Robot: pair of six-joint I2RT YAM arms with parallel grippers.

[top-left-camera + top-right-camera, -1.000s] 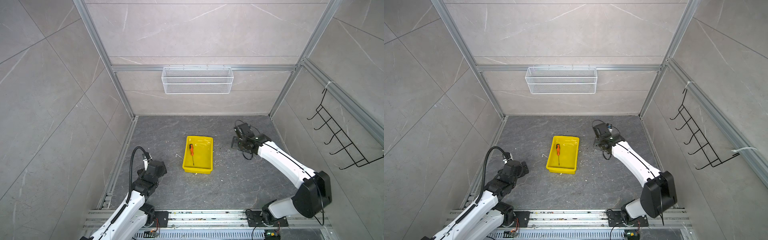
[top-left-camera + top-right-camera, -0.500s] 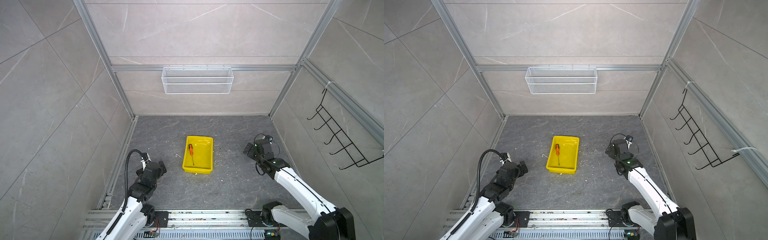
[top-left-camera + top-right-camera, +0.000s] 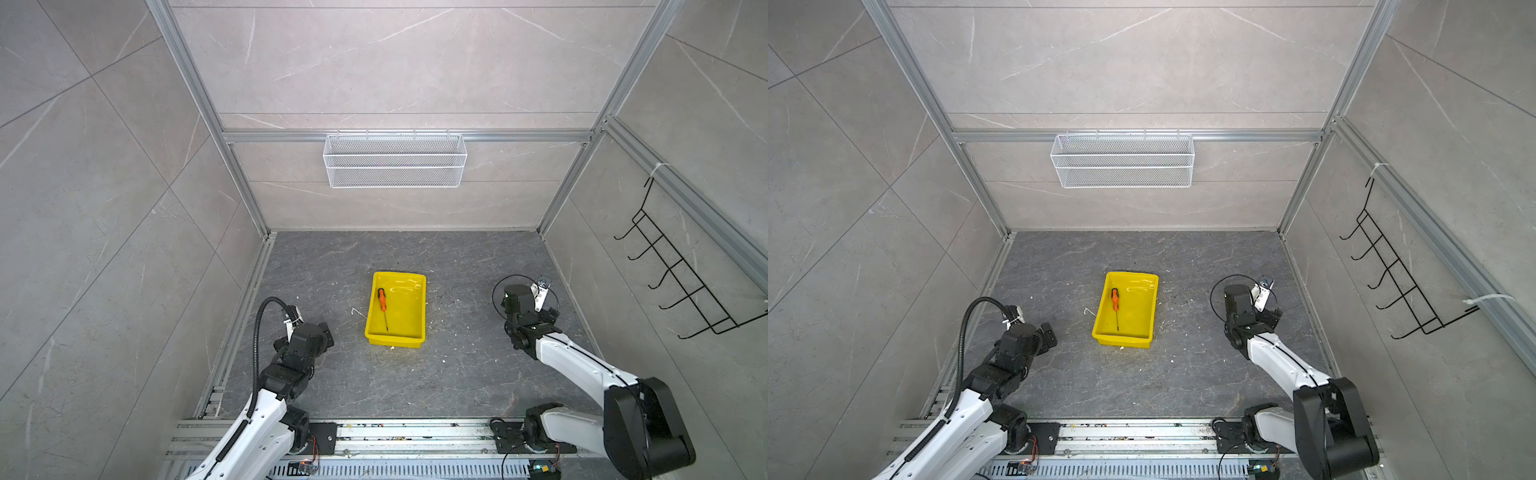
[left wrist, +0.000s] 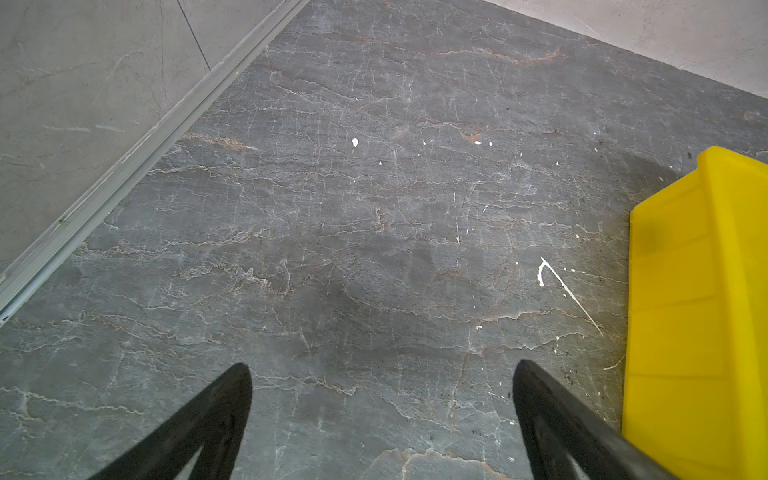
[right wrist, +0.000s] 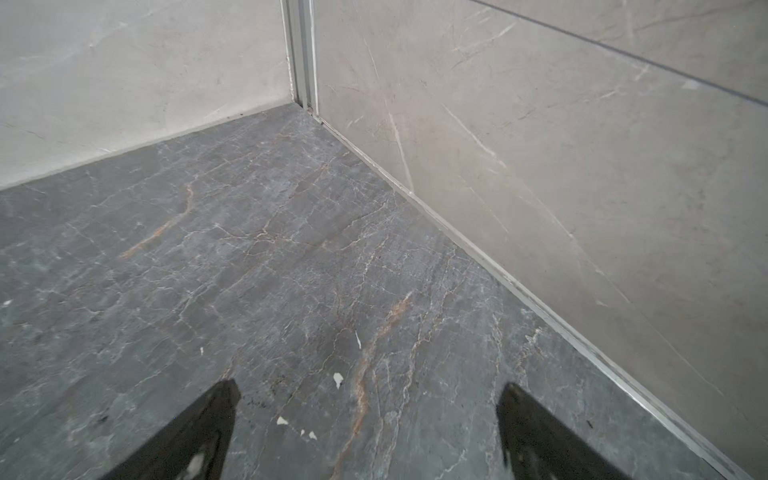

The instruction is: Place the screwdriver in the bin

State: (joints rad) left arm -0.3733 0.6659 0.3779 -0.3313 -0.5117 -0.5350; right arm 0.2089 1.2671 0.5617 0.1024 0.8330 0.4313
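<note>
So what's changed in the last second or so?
The right hand swung away from beside the bin toward the right wall, and it is open and empty. The left hand barely shifted as its arm settled lower. The screwdriver stayed lying in the bin, which hasn't moved.

The grey stone floor (image 3: 457, 374) bears the yellow bin (image 3: 407, 311) and white specks (image 3: 356, 311)

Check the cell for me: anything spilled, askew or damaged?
Nothing serious. The screwdriver lies flat inside the bin, and neither looks damaged. The only oddity is the floor: small white flecks and a thin white sliver lie scattered near the bin, like loose debris.
</note>
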